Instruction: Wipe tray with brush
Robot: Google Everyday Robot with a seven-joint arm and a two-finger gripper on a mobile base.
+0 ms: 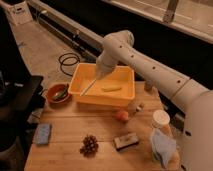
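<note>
Left of the tray [107, 100] you have a round red bowl [58, 93], contents unclear. The slim white brush [88, 87] slants toward the tray's front-left corner, its lower tip hard to make out. The gripper [98, 75], over the tray's middle, is clamped on the brush's top. A pale strip [111, 89] lies inside the smooth yellow plastic tray.

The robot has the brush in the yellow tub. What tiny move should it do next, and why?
Probably lower the brush toward the floor of the tray. The claw, above the tray's middle, is shut on the brush, which slants down toward the tray's floor, but the tip is still well above it.
</note>
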